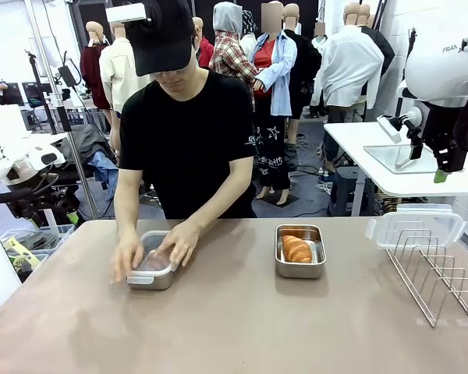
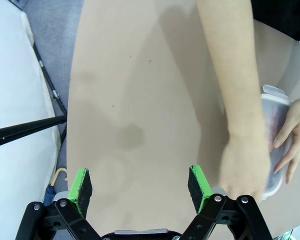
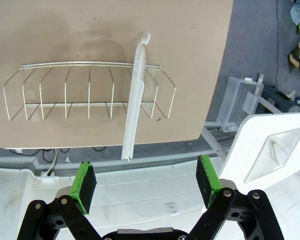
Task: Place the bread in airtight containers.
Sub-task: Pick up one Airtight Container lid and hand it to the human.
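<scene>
Left pincer [image 2: 139, 174] and right pincer [image 3: 145, 167] both hang raised, jaws spread wide.

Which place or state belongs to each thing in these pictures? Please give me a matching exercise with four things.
Things:
1. golden-brown crescent croissant
2. clear plastic snap-on lid
3. small rectangular steel tin with its lid on
4. left pincer

Places or states:
A. under the person's hands
B. open, above the tan table
C. standing in the silver wire rack
D. inside the open rectangular steel tin

Pairs: 1-D, 2-C, 3-A, 4-B.
</scene>
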{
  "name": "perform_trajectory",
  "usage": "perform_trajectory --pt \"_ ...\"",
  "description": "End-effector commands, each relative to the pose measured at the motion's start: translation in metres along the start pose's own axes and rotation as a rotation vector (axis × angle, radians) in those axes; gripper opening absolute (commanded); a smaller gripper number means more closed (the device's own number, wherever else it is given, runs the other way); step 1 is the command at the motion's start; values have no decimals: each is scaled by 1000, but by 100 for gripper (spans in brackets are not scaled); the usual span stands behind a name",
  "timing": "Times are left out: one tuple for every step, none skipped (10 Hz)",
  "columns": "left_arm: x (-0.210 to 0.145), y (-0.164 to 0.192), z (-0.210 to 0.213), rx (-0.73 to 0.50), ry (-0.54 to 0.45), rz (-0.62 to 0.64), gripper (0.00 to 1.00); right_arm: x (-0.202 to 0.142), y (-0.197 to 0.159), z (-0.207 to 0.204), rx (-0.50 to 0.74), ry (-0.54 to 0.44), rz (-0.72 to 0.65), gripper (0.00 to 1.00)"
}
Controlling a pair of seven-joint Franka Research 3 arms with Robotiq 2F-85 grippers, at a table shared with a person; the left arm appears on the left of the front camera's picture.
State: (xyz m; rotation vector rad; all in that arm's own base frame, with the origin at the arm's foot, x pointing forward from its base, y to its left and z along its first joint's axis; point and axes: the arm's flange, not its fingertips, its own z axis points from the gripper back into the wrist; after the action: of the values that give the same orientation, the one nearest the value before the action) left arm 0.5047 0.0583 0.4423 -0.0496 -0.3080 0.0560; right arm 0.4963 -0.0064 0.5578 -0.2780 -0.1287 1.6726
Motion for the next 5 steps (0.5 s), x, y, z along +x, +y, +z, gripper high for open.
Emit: perform_trajectory --pt "0 0 1 23 10 13 100 -1 2 0 6 13 19 100" --pt "0 0 1 23 10 13 100 -1 2 0 6 13 19 100" --pt "0 0 1 23 10 13 100 -1 2 0 6 13 19 100" --pt "0 0 1 23 10 13 100 -1 2 0 6 13 19 100" --pt "0 0 1 23 10 13 100 -1 2 0 6 13 19 100"
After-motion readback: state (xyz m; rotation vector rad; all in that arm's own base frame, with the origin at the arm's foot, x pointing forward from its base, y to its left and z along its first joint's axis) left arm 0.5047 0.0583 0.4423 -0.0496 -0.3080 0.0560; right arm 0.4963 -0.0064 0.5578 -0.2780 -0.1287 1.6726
